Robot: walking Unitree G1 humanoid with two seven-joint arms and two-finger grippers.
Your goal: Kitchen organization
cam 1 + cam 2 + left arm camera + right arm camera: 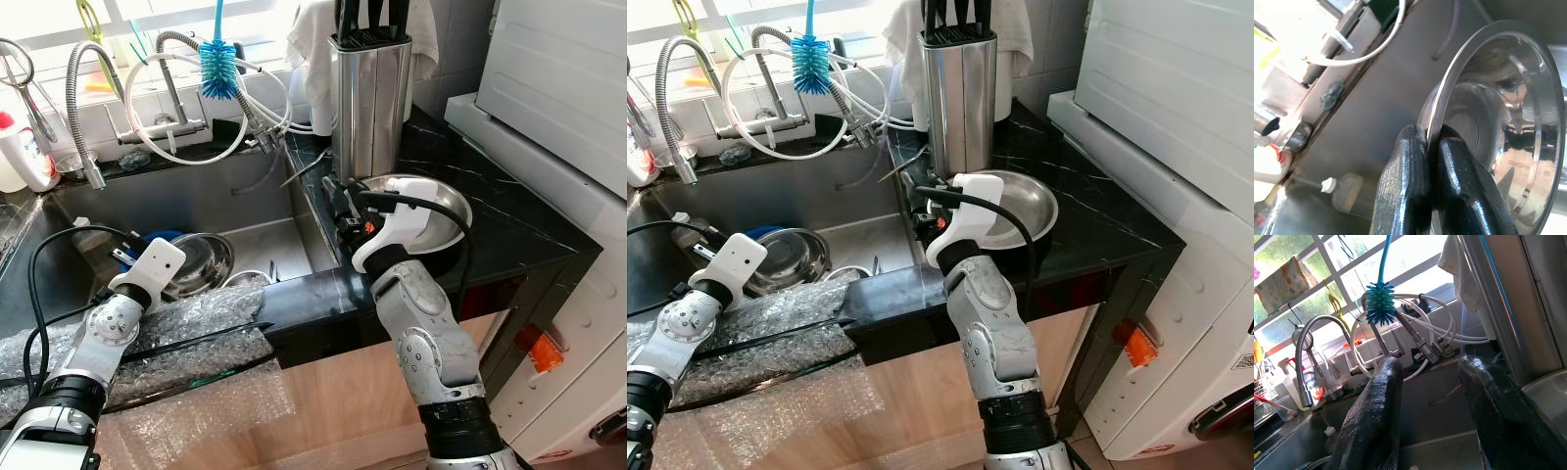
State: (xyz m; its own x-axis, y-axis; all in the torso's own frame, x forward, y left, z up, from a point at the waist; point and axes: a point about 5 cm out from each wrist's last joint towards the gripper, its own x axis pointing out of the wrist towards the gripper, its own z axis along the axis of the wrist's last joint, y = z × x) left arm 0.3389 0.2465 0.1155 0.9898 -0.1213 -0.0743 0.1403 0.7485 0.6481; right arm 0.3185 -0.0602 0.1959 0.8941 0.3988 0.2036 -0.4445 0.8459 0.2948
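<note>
Left gripper: the left gripper (1432, 147) reaches down into the steel sink (196, 201), its two black fingers (1405, 186) pinching the thin rim of a round stainless steel bowl (1508, 122).
Steel bowl in sink: the round stainless steel bowl sits low in the sink basin, near its front wall, with a blue item just behind it that is too hidden to identify.
Right gripper: the right gripper (1432, 416) hovers at the sink's right edge with its fingers spread apart and nothing between them, pointing toward the window side of the sink.
Counter bowl: a second round stainless steel bowl (446, 211) rests on the black marble counter (529, 225) right of the sink, just beside the right wrist.
Knife block: a tall brushed-steel knife block (370, 103) stands on the counter behind that second bowl, right of the sink.
Taps: a flexible grey spring faucet (78, 108) and a chrome tap with looped white hoses (181, 122) rise behind the sink.
Brush: a blue bristle bottle brush (219, 64) hangs above the sink's back edge.
Front edge: crumpled clear bubble wrap (186, 338) lies along the counter in front of the sink, under the left arm.
Appliance: a white appliance (558, 88) stands at the far right of the counter, well apart from the sink.
</note>
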